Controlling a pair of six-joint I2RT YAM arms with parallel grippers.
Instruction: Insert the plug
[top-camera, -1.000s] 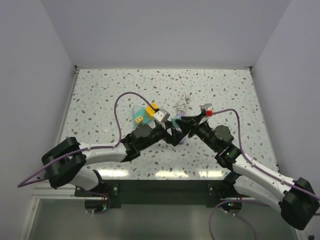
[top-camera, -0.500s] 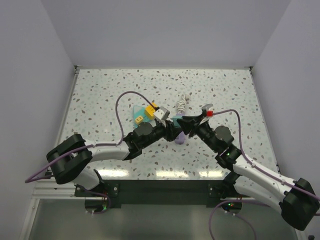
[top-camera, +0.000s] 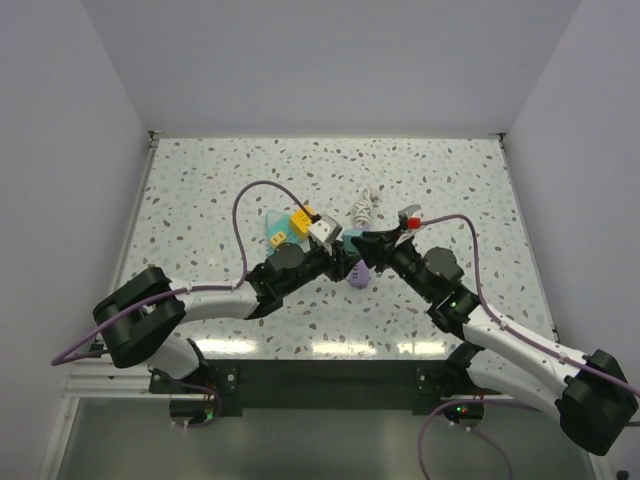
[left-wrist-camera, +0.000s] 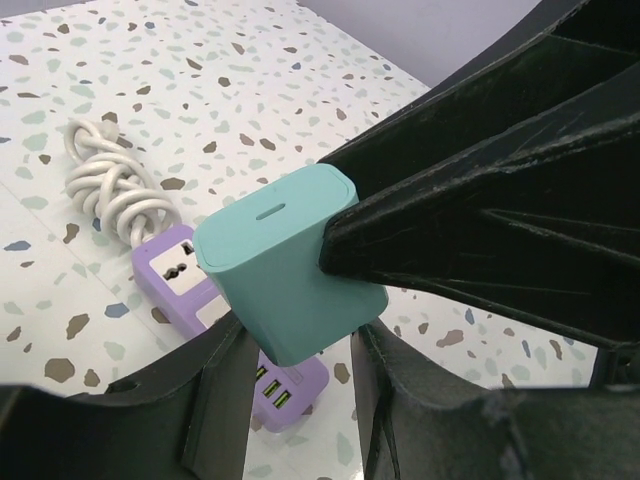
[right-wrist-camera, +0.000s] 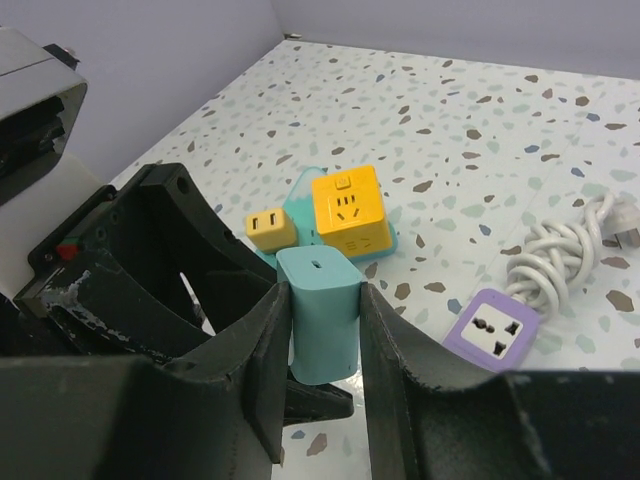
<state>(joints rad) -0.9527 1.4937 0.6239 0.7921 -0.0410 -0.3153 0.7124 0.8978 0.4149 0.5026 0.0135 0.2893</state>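
gripping teal plug (left-wrist-camera: 280, 250): left gripper (left-wrist-camera: 300, 345), right gripper (right-wrist-camera: 322, 300) both clenched on it, over purple power strip (left-wrist-camera: 175, 265) end.

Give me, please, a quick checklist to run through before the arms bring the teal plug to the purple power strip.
1. The teal plug is clamped in the right jaws: ok.
2. The left jaws are closed on it too: ok, judging by the left wrist view.
3. Plug seated in the purple power strip: not ok, held clear of it.
4. The strip's socket is unobstructed: ok.
5. Prongs lined up with the socket: cannot tell, prongs hidden.
6. The coiled white cable lies clear of the socket: ok.
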